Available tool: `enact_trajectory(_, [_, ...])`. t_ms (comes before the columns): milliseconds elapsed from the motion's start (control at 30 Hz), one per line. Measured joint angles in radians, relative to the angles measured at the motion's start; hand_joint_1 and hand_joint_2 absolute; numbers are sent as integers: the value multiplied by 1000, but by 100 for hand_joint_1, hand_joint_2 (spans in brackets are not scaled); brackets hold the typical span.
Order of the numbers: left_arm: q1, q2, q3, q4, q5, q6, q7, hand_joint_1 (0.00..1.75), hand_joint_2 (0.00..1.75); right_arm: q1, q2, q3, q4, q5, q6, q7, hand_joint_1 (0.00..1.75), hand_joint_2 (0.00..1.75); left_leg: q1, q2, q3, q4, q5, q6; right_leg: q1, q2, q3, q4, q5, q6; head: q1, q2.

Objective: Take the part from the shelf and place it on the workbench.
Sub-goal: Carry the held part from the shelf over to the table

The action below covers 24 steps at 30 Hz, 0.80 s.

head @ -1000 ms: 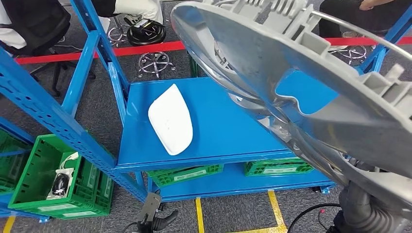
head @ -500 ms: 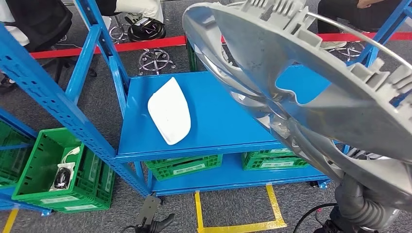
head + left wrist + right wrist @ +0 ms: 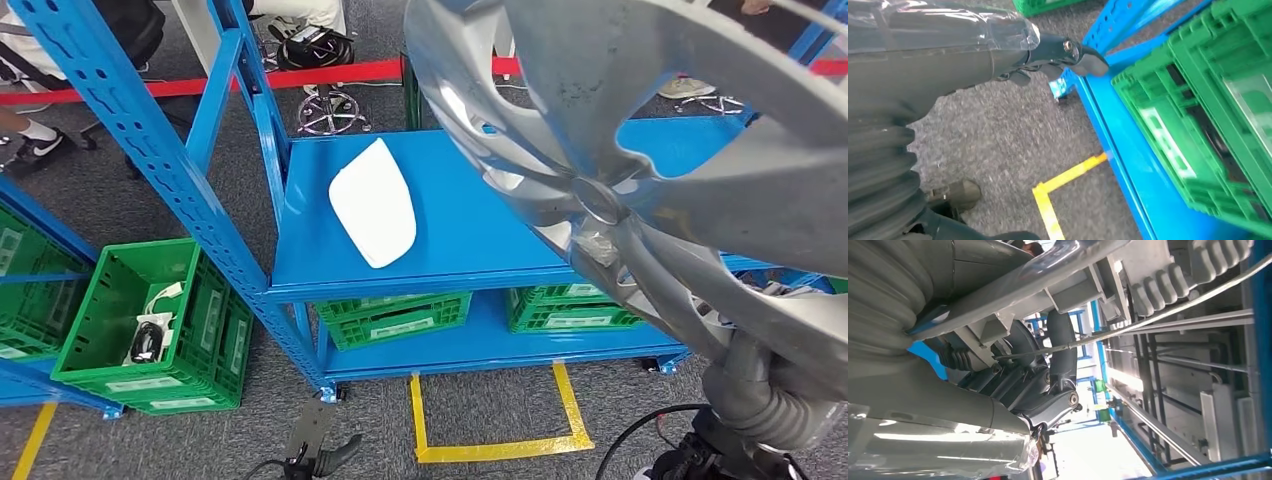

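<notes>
1. The silver wheel cover [image 3: 650,150] was held up close before the head camera, above the blue shelf [image 3: 460,240].
2. Its rim was gripped by the right hand [image 3: 1048,385].
3. The left hand [image 3: 1058,55] was hung low over the floor, fingers nearly straight, holding nothing.

One silver wheel cover [image 3: 640,150], one white panel [image 3: 373,202], and several green crates: [image 3: 150,330], [image 3: 395,320], [image 3: 570,305], [image 3: 25,300].

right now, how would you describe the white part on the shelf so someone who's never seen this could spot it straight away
Find the blue metal rack and its wide, flat blue shelf above the green crates. The white part lies flat near that shelf's left front. It is a smooth, rounded, shell-like panel and the one white thing on the blue surface, unlike the large silver wheel cover held up close to the camera.
</notes>
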Motion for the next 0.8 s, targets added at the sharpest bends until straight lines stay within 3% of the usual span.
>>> enact_trajectory(67, [-1,-4,0,0,-1,2,1,0,175,-5,0,-5,0,0,0,2,175,175,2,1,-8,1,10,-12,1,-1,-3,-13,12,-8,0,0])
enact_trajectory(100, [-1,-4,0,0,-2,3,2,0,175,-7,0,-6,0,0,0,4,175,175,3,1,-14,6,2,-18,-1,-3,-9,-17,21,-13,0,0])
enact_trajectory(167, [-2,-5,0,1,-4,6,3,0,175,-12,0,-7,0,-1,0,7,175,175,5,1,-38,62,-60,-28,-6,-8,-26,-26,43,-23,-4,0])
enact_trajectory(233, [-2,-4,0,1,-6,8,4,0,175,-14,-1,-8,0,-1,0,8,175,175,13,-1,-75,183,-150,-39,-6,-10,-52,-25,61,-27,-7,0])
enact_trajectory(267, [-2,-4,0,1,-7,10,5,0,175,-14,-1,-8,1,-3,0,9,175,175,16,-1,-87,239,-174,-44,-6,-11,-65,-22,69,-25,-8,0])
enact_trajectory(300, [-3,-4,0,1,-10,12,6,0,175,-15,-1,-8,1,-8,0,12,175,175,19,-1,-88,272,-176,-48,-7,-12,-79,-19,77,-23,-8,0])
enact_trajectory(333, [-3,-4,0,2,-12,14,9,0,175,-17,-1,-8,1,-13,0,15,175,175,22,-1,-72,270,-156,-51,-7,-13,-93,-15,84,-20,-8,0])
enact_trajectory(367, [-3,-3,0,2,-15,16,11,0,175,-19,-1,-8,1,-20,0,19,175,175,24,-1,-38,232,-125,-53,-9,-13,-107,-8,90,-17,-9,0])
enact_trajectory(400, [-4,-3,0,2,-19,17,13,0,175,-23,-1,-8,1,-25,0,22,175,175,26,-1,9,171,-100,-53,-10,-13,-119,0,95,-13,-10,0])
enact_trajectory(467, [-10,-2,0,2,-26,19,16,0,175,-30,-1,-10,1,-33,0,27,175,175,25,-4,96,43,-90,-48,-9,-13,-138,16,103,-3,-13,0])
enact_trajectory(500, [-13,-1,0,2,-29,21,16,0,175,-32,-1,-10,1,-37,0,30,175,175,24,-5,116,8,-98,-44,-9,-13,-144,21,108,3,-14,0])
enact_trajectory(567, [-16,-1,0,2,-35,26,17,0,175,-35,-1,-11,2,-44,0,34,175,175,21,-7,115,-10,-102,-32,-9,-14,-152,23,122,17,-14,0])
enact_trajectory(633, [-17,-2,0,2,-42,32,21,0,175,-37,-3,-11,5,-50,0,37,175,175,22,-6,101,-15,-88,-10,-12,-12,-165,43,96,28,-12,0])
enact_trajectory(667, [-17,-4,0,2,-48,36,22,0,175,-39,-4,-10,7,-50,0,39,175,175,23,-4,91,-17,-77,0,-13,-10,-177,78,59,33,-10,0])
enact_trajectory(733, [-18,-7,0,2,-74,45,20,0,175,-43,-5,-8,9,-45,0,46,175,175,20,-3,71,-16,-58,12,-14,-9,-207,199,-38,40,-6,0])
enact_trajectory(767, [-18,-8,0,4,-97,49,16,0,175,-45,-5,-7,10,-40,0,52,175,175,17,-2,59,-16,-49,14,-15,-8,-217,262,-69,42,-5,0])
enact_trajectory(800, [-18,-8,3,7,-129,51,10,0,175,-47,-5,-6,12,-35,0,59,175,175,14,-1,47,-15,-40,15,-15,-8,-217,302,-78,42,-4,0])
